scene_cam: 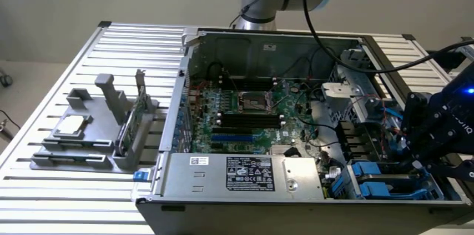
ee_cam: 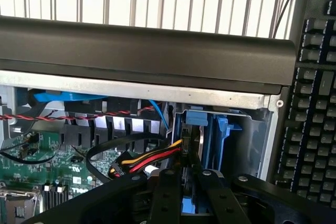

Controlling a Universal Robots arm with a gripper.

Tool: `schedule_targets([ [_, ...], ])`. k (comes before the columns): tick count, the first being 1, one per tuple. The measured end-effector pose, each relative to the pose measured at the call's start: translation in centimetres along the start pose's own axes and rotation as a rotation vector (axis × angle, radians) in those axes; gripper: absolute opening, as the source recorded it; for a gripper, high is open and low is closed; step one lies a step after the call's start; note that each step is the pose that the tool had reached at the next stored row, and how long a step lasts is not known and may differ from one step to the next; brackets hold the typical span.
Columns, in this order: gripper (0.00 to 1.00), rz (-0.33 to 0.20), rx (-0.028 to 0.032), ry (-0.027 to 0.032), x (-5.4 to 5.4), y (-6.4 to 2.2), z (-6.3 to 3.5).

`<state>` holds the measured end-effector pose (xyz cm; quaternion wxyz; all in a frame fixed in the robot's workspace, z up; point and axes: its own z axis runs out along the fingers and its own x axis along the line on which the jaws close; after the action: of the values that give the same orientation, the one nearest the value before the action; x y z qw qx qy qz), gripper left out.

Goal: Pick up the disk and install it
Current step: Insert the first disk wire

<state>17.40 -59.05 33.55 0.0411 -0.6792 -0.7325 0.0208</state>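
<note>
One disk point(ee_cam: 190, 145), clamped edge-on between nearly shut jaws, stands tight between blue bay walls point(ee_cam: 223, 135).

Disk point(ee_cam: 189, 145) edge-on between claw point(ee_cam: 190, 182) fingers, blue rails, in drive bay.

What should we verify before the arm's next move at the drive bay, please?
1. Computer case open, so the inside can be reached: ok.
2. Gripper lined up with the blue drive bay at the case's corner: ok.
3. Yellow, red and black cable bundle away from the bay: not ok, it runs right up to the bay beside the gripper.
4. Disk fully seated in the bay: cannot tell.
5. Keyboard outside the case wall, away from the bay: ok.
</note>
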Motion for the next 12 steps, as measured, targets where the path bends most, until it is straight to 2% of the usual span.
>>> schedule_targets([
  [12, 0.18, 0.004, -0.0022, -0.0022, -0.01, 0.02, 0.25],
])
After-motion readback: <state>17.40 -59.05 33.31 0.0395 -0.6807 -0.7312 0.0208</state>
